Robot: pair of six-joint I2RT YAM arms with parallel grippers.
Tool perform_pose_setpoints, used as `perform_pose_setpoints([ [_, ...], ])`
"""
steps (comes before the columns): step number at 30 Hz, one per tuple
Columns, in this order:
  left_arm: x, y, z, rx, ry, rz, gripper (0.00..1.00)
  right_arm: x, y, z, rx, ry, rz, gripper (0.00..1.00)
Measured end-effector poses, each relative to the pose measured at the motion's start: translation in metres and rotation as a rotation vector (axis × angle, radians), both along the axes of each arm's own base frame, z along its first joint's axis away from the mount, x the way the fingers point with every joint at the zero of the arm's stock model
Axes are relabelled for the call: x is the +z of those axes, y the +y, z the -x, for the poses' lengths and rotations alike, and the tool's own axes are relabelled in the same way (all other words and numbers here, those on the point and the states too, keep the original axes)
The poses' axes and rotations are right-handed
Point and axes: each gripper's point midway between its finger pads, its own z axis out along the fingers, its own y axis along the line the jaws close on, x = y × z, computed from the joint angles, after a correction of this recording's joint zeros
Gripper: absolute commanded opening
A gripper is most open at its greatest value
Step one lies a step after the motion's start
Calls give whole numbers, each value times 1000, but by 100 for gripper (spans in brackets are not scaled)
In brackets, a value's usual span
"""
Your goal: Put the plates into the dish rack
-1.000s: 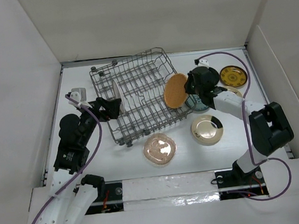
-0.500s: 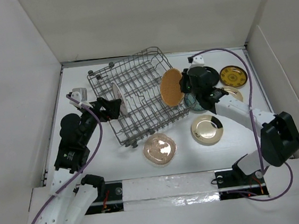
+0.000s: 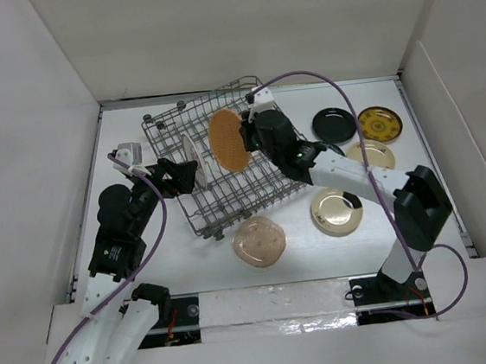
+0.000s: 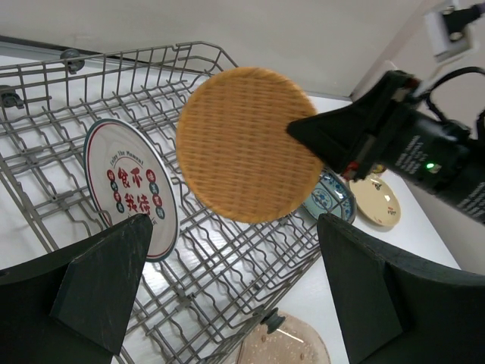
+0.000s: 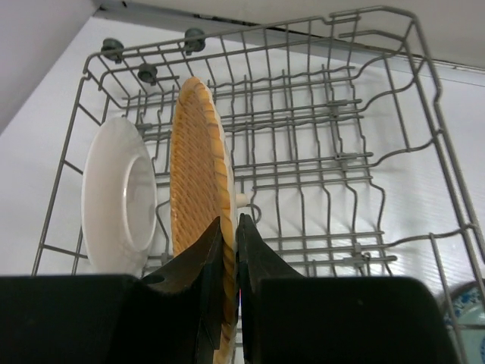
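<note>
Loading step, plate no. 2 by my count: my right pincer (image 5: 229, 227) is clamped on the rim of the orange woven plate (image 5: 198, 189). I'm holding it on edge over the middle rows of the dish rack (image 5: 364, 136), just beside the white plate w/ red characters (image 4: 129, 189) that already stands in the tines. Can't tell if the lower edge sits between wires yet. My left pincer (image 3: 183, 175) has its jaws wide and holds nothing, parked at the rack's left side. Next, I reckon: move a bit further left, then lower, keep the plate upright so its edge drops between two tines, stay clear of the white one, then let go. The copper plate (image 3: 259, 242), cream-gold plate (image 3: 336, 210), black plate (image 3: 333, 124) and yellow plate (image 3: 379, 123) lie on the surface, not loaded. Vs. a sec ago: the orange plate was at the rack's right edge; it's now further left, over the middle. The rack has turned a bit, and the black plate is now uncovered.
</note>
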Motion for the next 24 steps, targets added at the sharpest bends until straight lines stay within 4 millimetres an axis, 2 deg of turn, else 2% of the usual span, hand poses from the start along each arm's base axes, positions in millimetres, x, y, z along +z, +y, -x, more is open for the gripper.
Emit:
perform_pose_setpoints([
  [5,-1,0,0,0,1,0,89,-20,44,-4,33,7,75,0],
  [8,-1,0,0,0,1,0,89,-27,62,-7,39,3,108,0],
  [15,0,0,0,0,-1,0,89,-40,85,-13,21,-2,172,0],
  [24,0,0,0,0,-3,1,89,-75,102,-16,-63,-16,324,0],
])
